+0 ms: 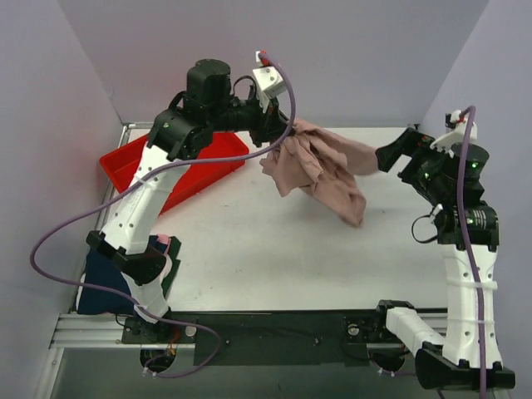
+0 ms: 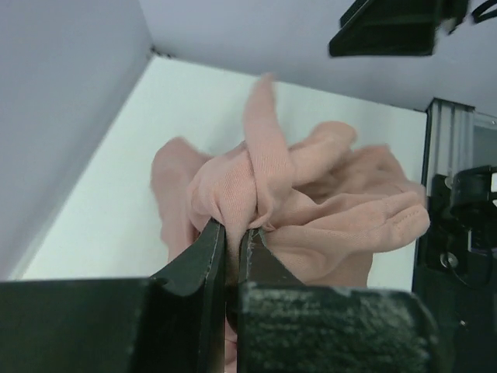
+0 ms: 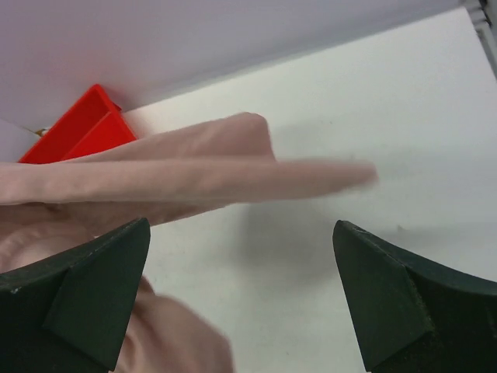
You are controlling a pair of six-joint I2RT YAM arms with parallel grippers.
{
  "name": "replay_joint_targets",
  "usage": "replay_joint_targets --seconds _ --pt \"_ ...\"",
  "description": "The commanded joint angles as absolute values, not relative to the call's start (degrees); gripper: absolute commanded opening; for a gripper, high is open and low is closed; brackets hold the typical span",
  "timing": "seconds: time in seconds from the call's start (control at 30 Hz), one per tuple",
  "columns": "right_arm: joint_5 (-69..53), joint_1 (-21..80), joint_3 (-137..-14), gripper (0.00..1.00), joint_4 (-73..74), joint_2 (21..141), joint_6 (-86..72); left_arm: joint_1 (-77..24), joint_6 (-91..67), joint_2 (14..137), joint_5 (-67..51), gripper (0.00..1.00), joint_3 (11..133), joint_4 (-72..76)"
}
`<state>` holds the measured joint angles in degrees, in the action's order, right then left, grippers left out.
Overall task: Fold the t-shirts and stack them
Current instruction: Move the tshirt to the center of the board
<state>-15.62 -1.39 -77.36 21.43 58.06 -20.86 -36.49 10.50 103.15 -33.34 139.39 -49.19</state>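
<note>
Across the bottom of a lavender-walled enclosure lies a white counter (image 1: 249, 249), boxed in by plain walls on the left, far and right sides. Two white-and-black arms rise from its near edge.

Two t-shirts are in sight. The dusty-pink t-shirt (image 1: 320, 166) is the larger mass: it hangs bunched and crumpled above the far middle of the counter, its lower folds drooping toward the surface, and one flap stretches out to the right. The navy blue t-shirt (image 1: 100, 283) sits folded at the near-left corner, partly hidden behind the left arm.

One red plastic tray (image 1: 133, 162) rests at the far left, beside the wall and well apart from the navy shirt.

The left pincer (image 1: 285, 137) is clamped tight on a gathered fold of the pink shirt, holding it aloft. The right pincer (image 1: 392, 148) stands at the tip of the stretched flap with its jaws spread wide, gripping nothing; the wrist view shows the cloth passing just beyond its two fingers.
</note>
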Motion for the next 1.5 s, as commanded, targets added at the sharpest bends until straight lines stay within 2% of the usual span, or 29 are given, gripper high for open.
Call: replay_joint_targets --seconds 0.0,0.17,0.37,0.5,0.53,0.57,0.6,0.63,0.67,0.87,0.97,1.1,1.2,1.3,1.37,1.4,1.43,1.47 --pt "-13.89 -3.78 -74.28 0.98 36.55 56.25 -17.50 -36.12 5.89 103.53 -37.70 0.00 129.04 -40.00" --pt "-15.82 -3.69 -71.11 0.94 42.44 55.64 -15.73 -37.09 7.73 106.61 -36.65 0.00 121.82 -34.72" --pt "-17.49 -2.03 -61.72 0.82 43.42 54.06 -19.33 -38.93 7.82 115.30 -36.47 0.00 125.85 -36.73" --pt "-15.13 3.86 -55.22 0.80 40.53 53.09 -21.53 -40.34 7.21 115.84 -38.58 0.00 124.90 -34.73" --pt "-13.64 6.48 -54.41 0.80 39.04 53.17 -22.58 -40.52 6.16 115.84 -38.58 0.03 124.72 -34.11" --pt "-13.10 7.63 -53.27 0.80 38.68 53.43 -23.37 -40.60 5.54 116.27 -38.24 0.16 124.80 -33.23" --pt "-12.66 9.73 -53.00 0.80 38.06 54.13 -24.34 -40.78 4.06 116.45 -36.49 0.56 125.41 -33.05" --pt "-12.48 10.45 -53.09 0.79 37.88 54.40 -24.69 -40.96 3.52 116.63 -35.43 0.82 125.85 -32.96" --pt "-12.48 11.50 -53.17 0.79 37.71 54.93 -25.48 -41.48 3.34 116.63 -33.24 0.88 127.43 -33.66" --pt "-12.66 13.44 -53.26 0.78 33.76 53.96 -25.31 -41.14 9.92 116.19 -25.86 0.89 138.67 -45.59" --pt "-12.04 15.98 -51.86 0.77 29.98 55.71 -25.75 -39.03 11.16 114.35 -23.30 0.89 139.57 -49.39" --pt "-10.02 18.37 -48.61 0.76 23.91 63.86 -27.59 -34.46 11.42 111.37 -18.31 0.90 134.32 -53.61" --pt "-11.42 18.54 -49.47 0.69 21.54 71.69 -29.44 -33.58 12.74 109.08 -14.42 0.91 129.65 -55.72" --pt "-11.25 20.38 -51.94 0.66 18.03 79.86 -28.83 -29.55 9.95 107.23 -16.34 0.91 122.63 -54.32" --pt "-11.16 20.74 -53.35 0.61 16.18 84.78 -28.74 -26.56 6.35 106.26 -16.44 0.91 119.29 -51.86" --pt "-10.99 20.39 -54.31 0.48 16.08 86.12 -28.91 -25.85 5.72 106.00 -16.44 0.91 118.40 -51.16" --pt "-11.51 20.30 -55.01 0.40 16.43 88.57 -28.74 -24.80 5.28 105.91 -15.83 0.91 117.00 -50.98" --pt "-11.95 20.04 -56.67 0.21 17.04 89.29 -28.39 -24.44 5.45 105.73 -15.56 0.92 116.55 -50.98"
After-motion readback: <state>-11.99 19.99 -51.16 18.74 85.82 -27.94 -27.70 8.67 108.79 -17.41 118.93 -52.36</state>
